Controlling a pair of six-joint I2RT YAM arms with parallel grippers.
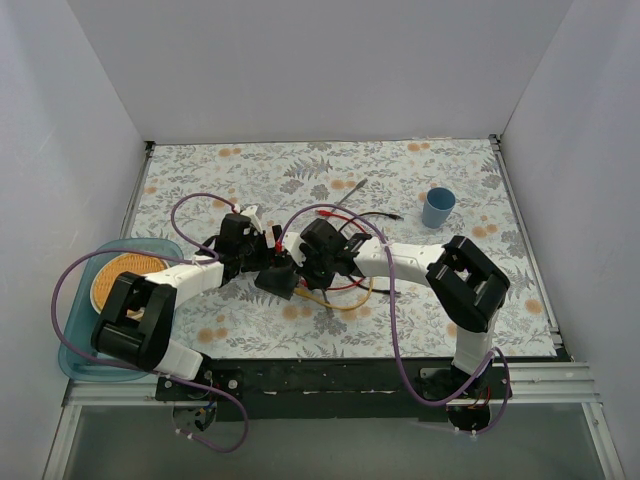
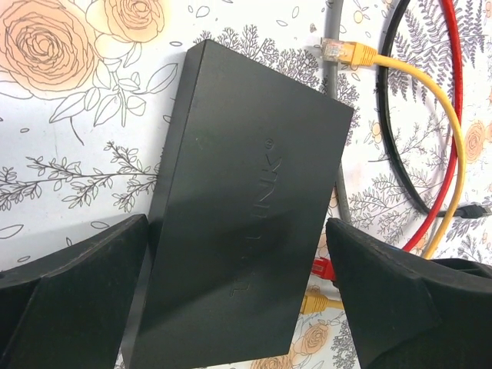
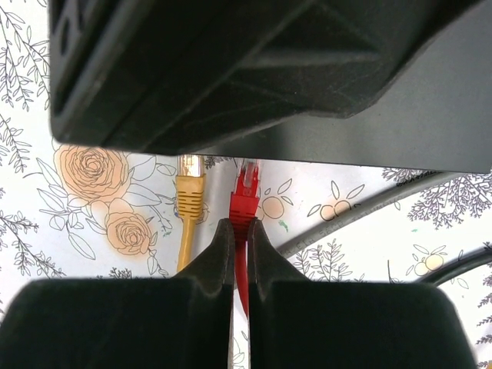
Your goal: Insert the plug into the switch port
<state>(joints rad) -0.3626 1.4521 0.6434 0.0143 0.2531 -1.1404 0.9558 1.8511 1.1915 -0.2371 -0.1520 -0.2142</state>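
Note:
The switch, a flat matte-black box [image 2: 238, 192], lies on the flowered cloth between my left gripper's [image 2: 237, 224] wide-open fingers [image 2: 77, 292]. The left finger sits at the box's edge and the right finger stands a little off it. My right gripper [image 3: 240, 224] is shut on a red plug [image 3: 245, 198] whose clear tip points at the box's [image 3: 430, 115] near edge. The same red plug [image 2: 323, 269] shows beside the box in the left wrist view. The switch port itself is hidden. From above, both grippers meet at the box [image 1: 277, 280].
A yellow plug [image 3: 190, 196] lies just left of the red one, its other end [image 2: 342, 52] past the box. Red, black and grey cables [image 2: 407, 154] loop beside the box. A blue cup [image 1: 437, 207] stands back right. A teal tray [image 1: 80, 350] with an orange plate sits at the left.

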